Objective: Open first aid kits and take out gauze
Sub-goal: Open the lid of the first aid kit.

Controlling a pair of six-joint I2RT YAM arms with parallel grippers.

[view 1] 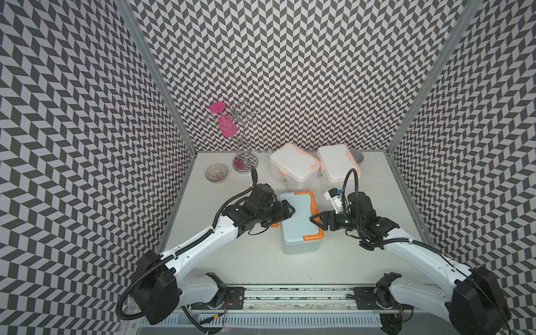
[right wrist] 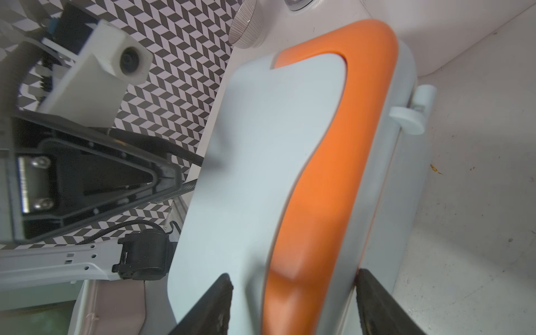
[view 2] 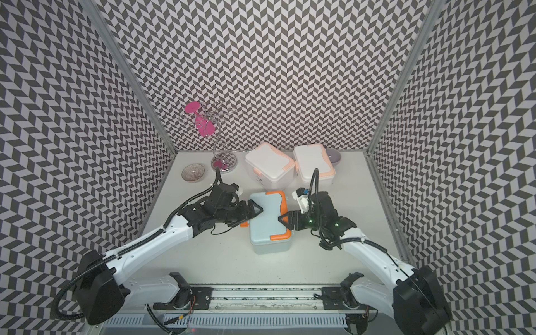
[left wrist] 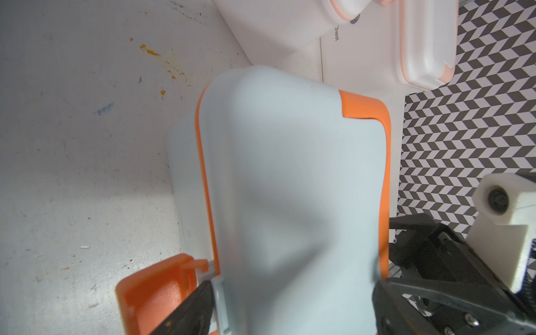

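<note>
The pale blue first aid kit [view 1: 300,216] with orange trim stands mid-table, lid down. My left gripper [view 1: 291,213] is open at the lid's left end, one finger above the lid [left wrist: 290,174] and one beside the flipped-out orange latch [left wrist: 150,293]. My right gripper [view 1: 313,224] straddles the lid's opposite edge, with the orange handle [right wrist: 342,145] between its fingers [right wrist: 217,304]. Two white first aid kits [view 1: 293,165] [view 1: 338,162] with peach trim stand shut at the back. The gauze is hidden.
A ribbed glass bowl [view 1: 216,173] sits at the back left, beside a wire stand [view 1: 243,150] holding a pink glass [view 1: 224,124]. A grey bowl [view 1: 358,156] is behind the right white kit. Patterned walls close in the white table [view 1: 232,246] on three sides.
</note>
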